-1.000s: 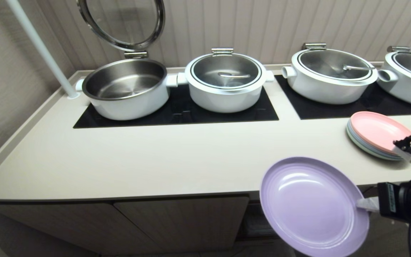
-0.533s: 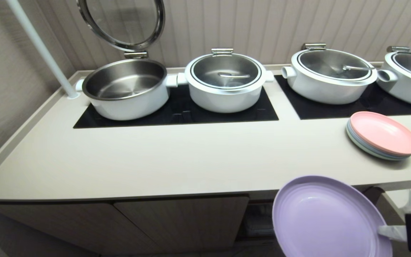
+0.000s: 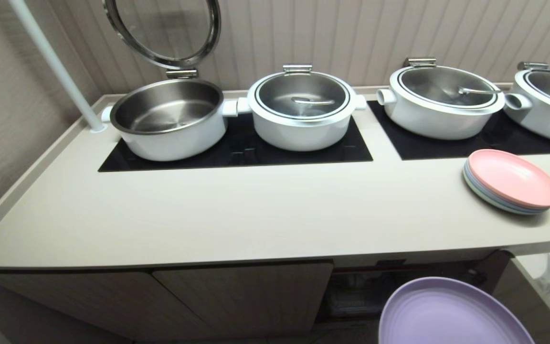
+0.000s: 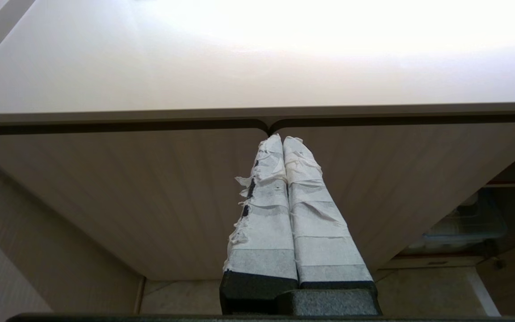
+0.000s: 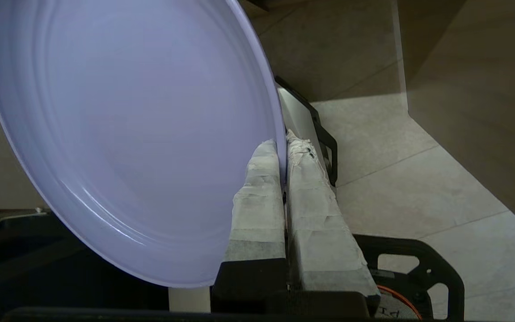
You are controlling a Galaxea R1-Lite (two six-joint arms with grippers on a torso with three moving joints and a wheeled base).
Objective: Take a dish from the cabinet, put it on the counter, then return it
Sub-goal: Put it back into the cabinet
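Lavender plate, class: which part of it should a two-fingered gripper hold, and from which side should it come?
The rim. The lavender plate is broad, shallow and thin-walled, so only its edge fits between fingers. Come in edge-on from outside, one finger on each face, as the right gripper is shut on it now.
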